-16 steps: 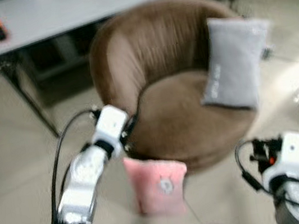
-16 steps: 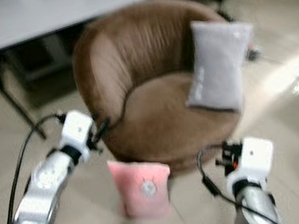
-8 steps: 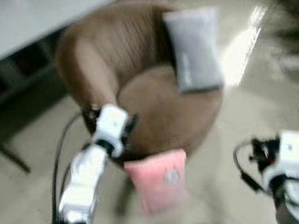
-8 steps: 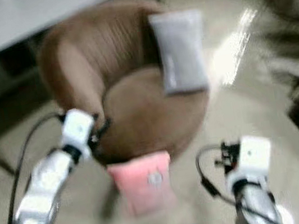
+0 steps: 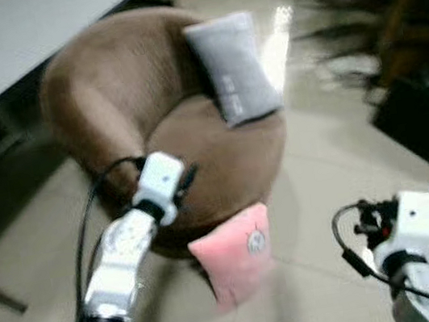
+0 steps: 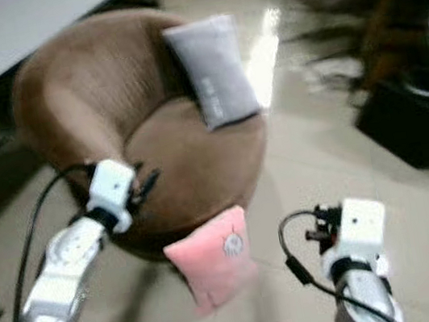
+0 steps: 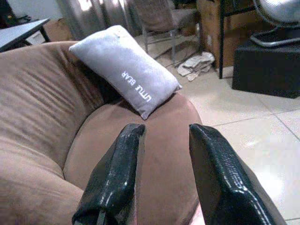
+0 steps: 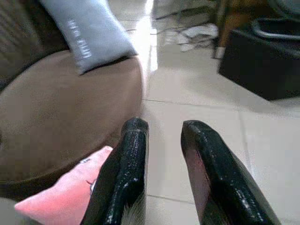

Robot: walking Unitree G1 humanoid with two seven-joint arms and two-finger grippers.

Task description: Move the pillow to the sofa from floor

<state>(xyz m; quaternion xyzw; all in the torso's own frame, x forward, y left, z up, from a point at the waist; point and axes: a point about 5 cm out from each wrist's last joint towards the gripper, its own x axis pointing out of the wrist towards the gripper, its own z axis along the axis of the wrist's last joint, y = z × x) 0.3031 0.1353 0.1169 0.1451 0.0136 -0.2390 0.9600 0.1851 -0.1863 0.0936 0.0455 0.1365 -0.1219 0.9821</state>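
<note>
Left gripper (image 7: 161, 178): two long black fingers parted with a clear gap; nothing between them; raised in front of the left arm, over the near left edge of the sofa seat and pointing across it.
Sofa: round brown plush tub sofa (image 5: 115, 103) with a curved back; it stands on the pale glossy tiled floor (image 5: 334, 191); a grey rectangular cushion with white lettering (image 5: 232, 64) leans upright against its back on the right side of the seat.
Pillow: small pink square fabric pillow with a round badge on its face (image 5: 233, 252); on the floor, tilted, its top edge leaning against the front base of the sofa; not yet lifted.
Key relation: the pillow lies below and between the two arms, ahead of the robot; seen from the right wrist it sits just beside and under the right fingertips, so the right arm looks the nearer; its long side runs roughly across the robot's front, slanting up to the right.
Right gripper (image 8: 161, 159): black fingers parted, holding nothing; high over the tiles just right of the pillow.
Far right: a dark box-like object (image 5: 425, 123) stands on the floor, well apart from the sofa.
</note>
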